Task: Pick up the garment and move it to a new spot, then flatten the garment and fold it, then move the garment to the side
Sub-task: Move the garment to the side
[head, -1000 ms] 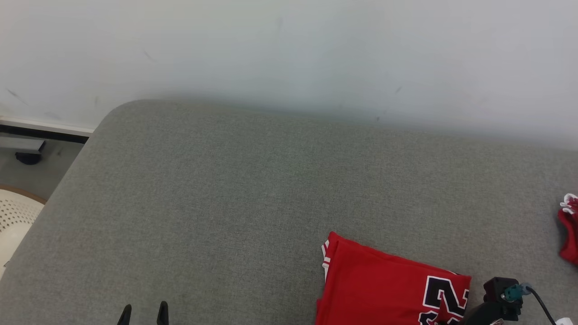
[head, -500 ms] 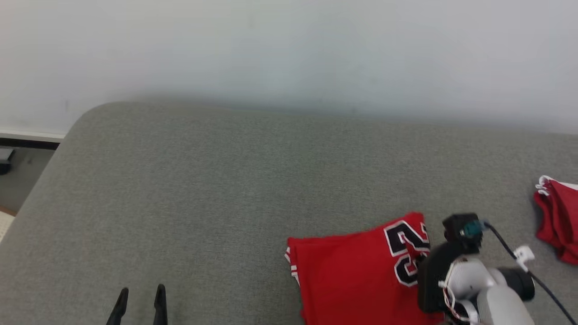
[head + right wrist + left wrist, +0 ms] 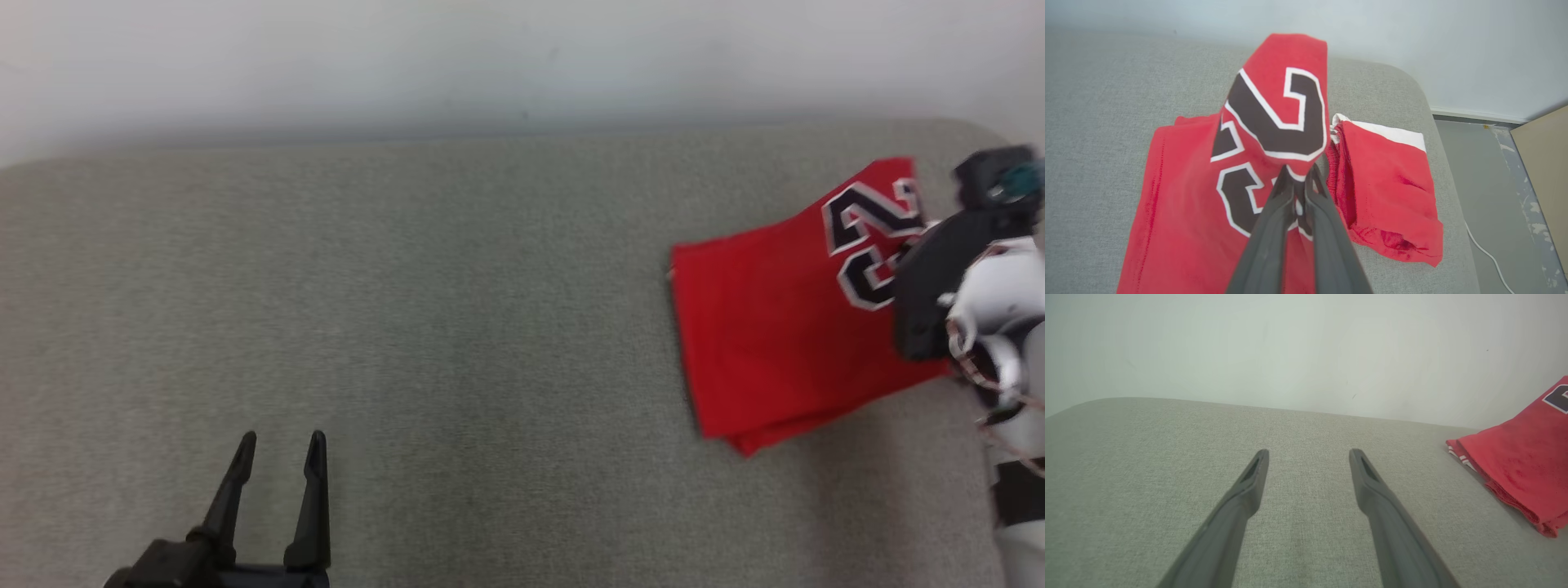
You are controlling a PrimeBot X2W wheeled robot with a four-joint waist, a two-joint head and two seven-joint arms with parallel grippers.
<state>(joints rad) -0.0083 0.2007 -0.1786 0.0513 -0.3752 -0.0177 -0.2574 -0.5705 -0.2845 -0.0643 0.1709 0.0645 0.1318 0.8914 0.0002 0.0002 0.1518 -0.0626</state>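
Pinches raised edge of folded red fabric jersey with black numerals [image 3: 1180, 212] in tightly closed right end effector [image 3: 1299, 173], over grey upholstered surface [image 3: 449, 310]; holds left end effector [image 3: 282, 445] wide, empty. Risks dragging folds apart with one-edge grip.

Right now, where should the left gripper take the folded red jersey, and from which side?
Probably the jersey edge facing the left gripper, from the robot's left, low: the right gripper pinches the numbered end up, while that stacked edge rests on the cushion.
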